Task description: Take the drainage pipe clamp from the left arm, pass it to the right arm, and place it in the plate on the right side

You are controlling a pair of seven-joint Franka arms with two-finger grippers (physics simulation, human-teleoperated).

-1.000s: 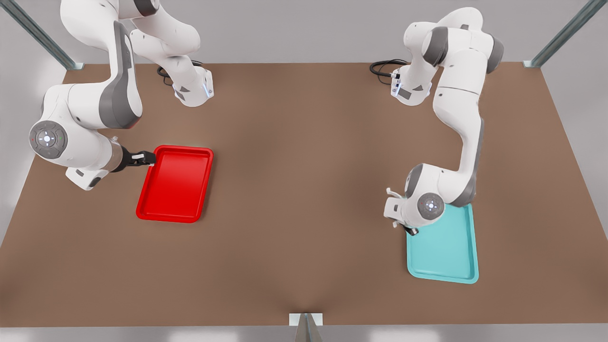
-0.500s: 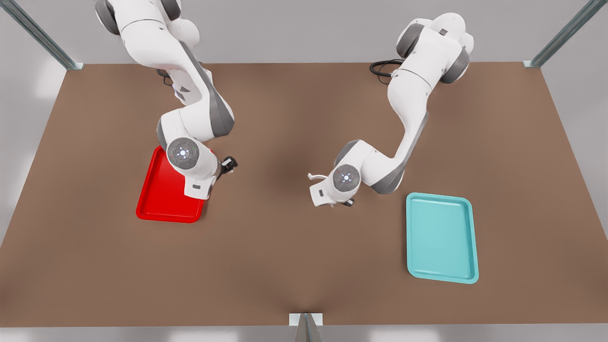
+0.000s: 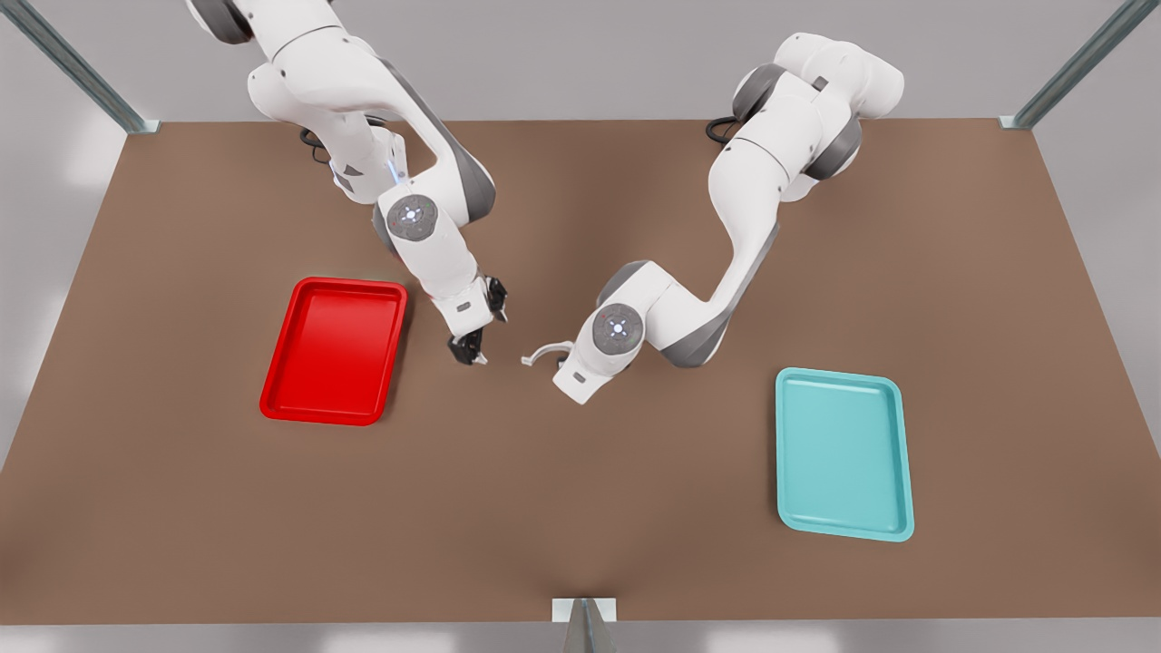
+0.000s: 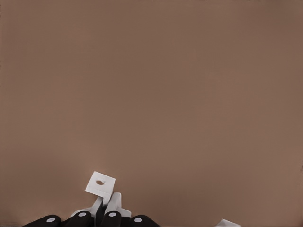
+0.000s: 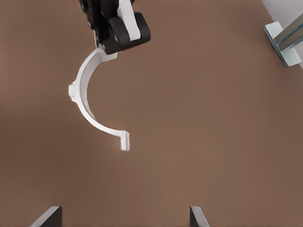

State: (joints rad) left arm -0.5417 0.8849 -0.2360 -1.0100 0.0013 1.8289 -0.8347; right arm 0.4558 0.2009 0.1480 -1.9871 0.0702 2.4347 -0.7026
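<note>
The drainage pipe clamp [image 3: 542, 351] is a thin white half-ring hanging above the table's middle. My left gripper [image 5: 112, 34], on the arm at the front view's right, is shut on one end of the clamp [image 5: 78, 94]. In the left wrist view one end tab of the clamp [image 4: 100, 183] sticks out past the fingers [image 4: 111, 218]. My right gripper [image 3: 470, 348] is open and points at the clamp from the front view's left, a short gap away. The red plate [image 3: 281, 385] lies flat on the table, just beyond the right gripper toward the front view's left.
A teal tray [image 3: 843, 531] lies at the front view's right. Both arm bases and their black cables [image 3: 726, 130] sit at the far table edge. Metal frame posts [image 3: 1075, 68] stand at the far corners.
Both arms swung in to the table's middle. The left gripper carried the clamp over from the teal tray. The right gripper came away from the red plate's rim and now faces the clamp.
</note>
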